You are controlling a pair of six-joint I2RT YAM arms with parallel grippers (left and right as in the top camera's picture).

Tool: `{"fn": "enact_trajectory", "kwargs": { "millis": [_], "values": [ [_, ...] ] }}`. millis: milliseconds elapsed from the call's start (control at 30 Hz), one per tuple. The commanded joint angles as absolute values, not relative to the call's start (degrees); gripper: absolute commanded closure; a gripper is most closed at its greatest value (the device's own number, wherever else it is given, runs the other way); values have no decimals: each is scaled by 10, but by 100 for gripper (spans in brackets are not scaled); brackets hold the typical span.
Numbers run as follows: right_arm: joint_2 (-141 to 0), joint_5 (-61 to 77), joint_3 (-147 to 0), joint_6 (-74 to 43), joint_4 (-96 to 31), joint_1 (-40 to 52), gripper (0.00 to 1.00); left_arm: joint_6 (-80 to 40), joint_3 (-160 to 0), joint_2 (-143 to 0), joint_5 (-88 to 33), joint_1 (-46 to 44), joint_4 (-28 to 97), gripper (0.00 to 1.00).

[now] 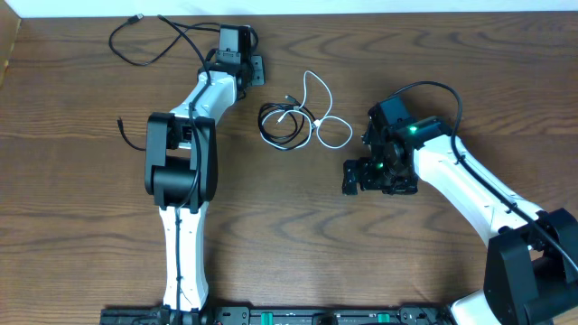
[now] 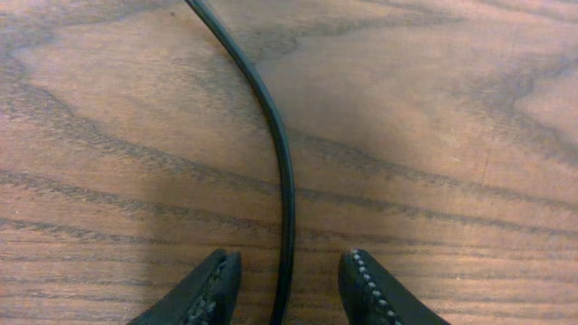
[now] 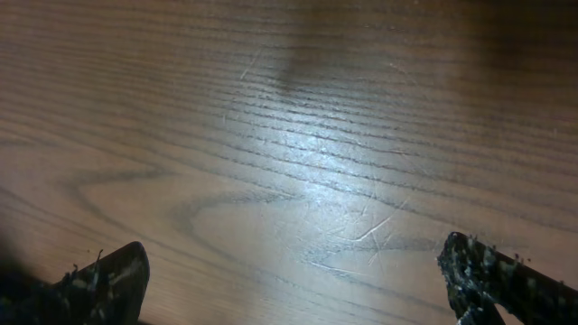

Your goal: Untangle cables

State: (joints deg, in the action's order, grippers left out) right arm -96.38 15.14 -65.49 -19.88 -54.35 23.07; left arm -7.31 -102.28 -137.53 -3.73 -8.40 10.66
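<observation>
A long black cable (image 1: 135, 50) loops across the far left of the table and runs under my left gripper (image 1: 244, 66). In the left wrist view the same cable (image 2: 271, 117) lies on the wood between my open left jaws (image 2: 291, 264), which do not clamp it. A small bundle sits mid-table: a coiled black cable (image 1: 280, 125) tangled with a looped white cable (image 1: 321, 113). My right gripper (image 1: 357, 178) is open and empty to the right of the bundle; in the right wrist view its jaws (image 3: 293, 262) show only bare wood between them.
A loose black cable end (image 1: 123, 123) lies left of the left arm's elbow (image 1: 181, 158). The right arm (image 1: 470, 185) crosses the right side of the table. The table's far edge (image 1: 361, 11) runs along the top.
</observation>
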Motion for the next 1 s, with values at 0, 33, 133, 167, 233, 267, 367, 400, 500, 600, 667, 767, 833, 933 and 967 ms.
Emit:
{"fn": "enact_trajectory", "kwargs": {
  "millis": [0,33,133,167,233,267,367,400,500,600,667,767,833,933,967],
  "values": [
    [-966,147,-652,-190,-546,234,1,-69,-1027,-1405,-33,-82,127,78],
    [-966,147,-652,-190,-547,234,1,-68,-1027,-1405,-31,-82,131,87],
    [-966,147,-652,-190,-551,234,1,-68,-1027,-1404,-30,-82,136,93],
    [-966,147,-651,-190,-551,234,1,-66,-1027,-1402,-30,-82,137,93],
    [-966,147,-651,-190,-556,234,1,-67,-1027,-1379,-30,-82,136,92],
    [-966,147,-651,-190,-558,234,1,-67,-1027,-1365,-30,-82,136,92],
    [-966,147,-651,-190,-561,234,1,-70,-1027,-1276,-30,-81,136,93],
    [-966,147,-651,-190,-561,234,1,-80,-1027,-1250,-30,-80,136,93],
    [-966,147,-651,-190,-561,234,1,-114,-1027,-1172,-30,-79,143,92],
    [-966,147,-651,-190,-562,234,1,-115,-1027,-1097,-35,-79,161,92],
    [-966,147,-651,-190,-561,234,1,-115,-1027,-1061,-35,-79,186,92],
    [-966,147,-651,-190,-558,234,1,-110,-1027,-1058,-35,-79,235,56],
    [-966,147,-651,-190,-555,234,1,-82,-1025,-1075,-34,-79,267,41],
    [-966,147,-651,-190,-555,234,1,-33,-1025,-1124,-35,-79,302,29],
    [-966,147,-651,-190,-556,234,1,-14,-1025,-1147,-35,-79,307,29]
  ]
}}
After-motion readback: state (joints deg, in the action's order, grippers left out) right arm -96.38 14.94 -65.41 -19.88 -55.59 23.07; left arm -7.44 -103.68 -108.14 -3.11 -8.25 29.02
